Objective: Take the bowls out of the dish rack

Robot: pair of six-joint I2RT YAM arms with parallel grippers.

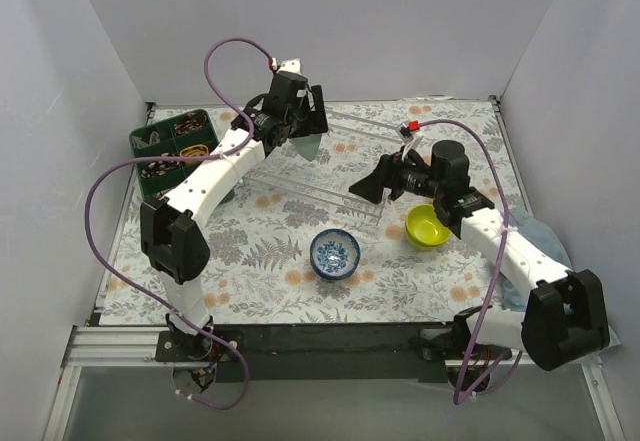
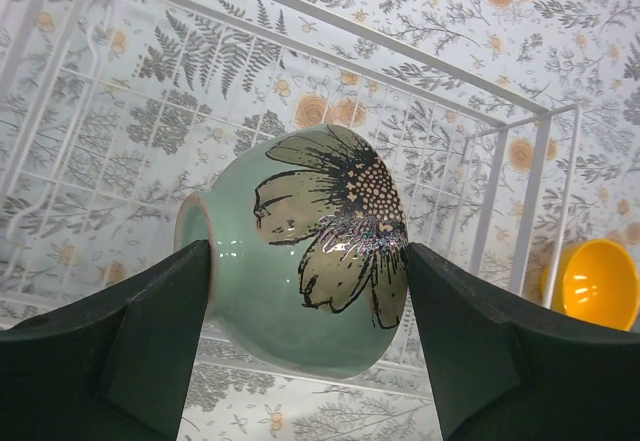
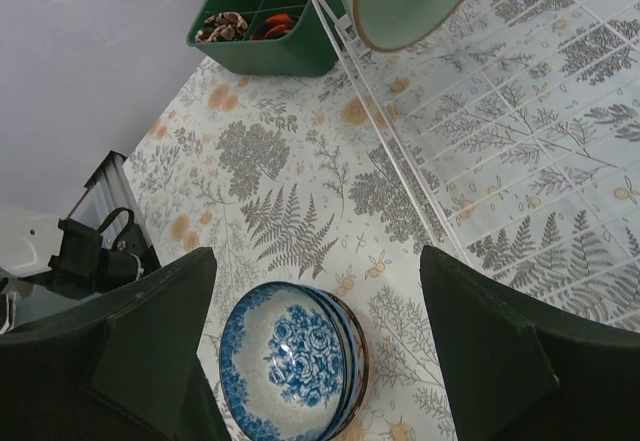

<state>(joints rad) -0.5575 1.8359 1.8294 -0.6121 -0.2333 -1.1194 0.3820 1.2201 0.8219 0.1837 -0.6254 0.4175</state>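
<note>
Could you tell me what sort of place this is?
Likely a robot test cell, not a kitchen: plain white walls box in a floral-cloth table, with a left arm and right arm bolted at its near edge.

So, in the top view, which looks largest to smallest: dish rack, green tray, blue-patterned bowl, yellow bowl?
1. dish rack
2. green tray
3. blue-patterned bowl and yellow bowl: about equal, the yellow partly hidden.

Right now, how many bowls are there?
At least 4: a pale green bowl held over the dish rack, a blue-and-white bowl stacked on another on the mat, a yellow bowl to its right. More may hide in the stack.
</note>
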